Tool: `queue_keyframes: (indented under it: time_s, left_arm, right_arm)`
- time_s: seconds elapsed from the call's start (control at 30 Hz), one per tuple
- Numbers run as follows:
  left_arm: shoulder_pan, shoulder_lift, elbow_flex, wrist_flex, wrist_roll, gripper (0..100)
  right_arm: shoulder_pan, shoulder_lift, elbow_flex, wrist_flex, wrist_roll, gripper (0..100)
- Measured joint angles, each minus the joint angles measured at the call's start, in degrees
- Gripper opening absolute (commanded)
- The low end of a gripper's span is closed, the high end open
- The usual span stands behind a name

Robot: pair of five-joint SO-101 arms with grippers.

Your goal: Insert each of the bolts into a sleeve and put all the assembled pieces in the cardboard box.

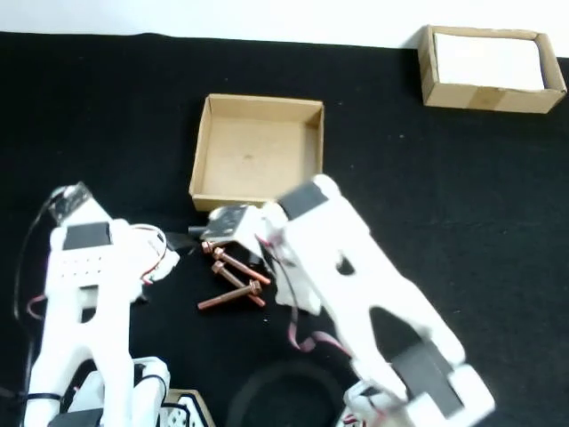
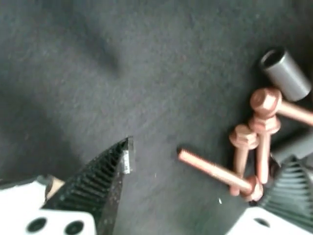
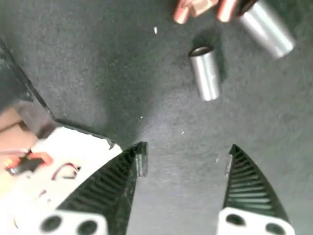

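Bolts [image 1: 233, 276]: copper-coloured, flanged hex heads, lying in a loose crossed pile on the black surface [image 1: 444, 222], centre of the high view, just below the cardboard box [image 1: 258, 147]. None is in a sleeve, all are outside the box.

Left wrist view: same bolts [image 2: 215, 171] at the right side of the frame, heads bunched together and touching, one long shank pointing toward frame centre. One grey sleeve [image 2: 286, 73] lies on its side at upper right, open bore visible, right beside the topmost bolt head.

Right wrist view: two sleeves on their sides in the upper part of the frame, one near top centre [image 3: 205, 73], one at upper right [image 3: 266, 27], close together but apart. Bolt ends [image 3: 195, 10] poke in at the top edge.

Left hand [image 2: 205, 156]: jaws spread wide, holding nothing, low over the surface, with the bolt pile between the fingertips toward the right one.

Right hand [image 3: 187, 154]: jaws apart, nothing in it, bare surface between the tips, sleeves ahead of it.

High view: left arm [image 1: 89, 258] at lower left, right arm [image 1: 329, 249] running from lower right up to centre, its front end just right of the bolt pile at the box's near wall. Second box [image 1: 484, 96] with white contents at upper right, well apart.
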Motion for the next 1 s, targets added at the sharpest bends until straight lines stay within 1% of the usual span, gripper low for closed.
queue_keyframes:
  time_s: [0.17,0.37,0.43,0.6,0.8,1.0]
  left_arm:
    - [0.0,0.0,2.2,-4.48,0.35,45]
    - [0.0,0.09,5.36,-11.96,0.35,45]
    - [0.0,0.09,5.71,-13.27,0.35,45]
    - [-0.09,0.09,6.07,-14.15,0.35,45]
    - [-0.09,0.09,6.07,-14.15,0.35,45]
    - [-0.09,0.09,6.07,-14.15,0.35,45]
  right_arm:
    - [0.0,7.56,-5.19,-1.85,0.97,23.8]
    - [-1.67,12.66,-5.54,-4.31,0.97,23.8]
    - [-2.02,13.89,-5.54,-4.4,0.97,23.8]
    - [-2.2,16.62,-5.54,-6.24,0.97,23.8]
    - [-2.2,17.93,-2.29,-13.71,0.97,23.8]
    - [-2.2,18.02,1.76,-18.73,0.97,23.8]
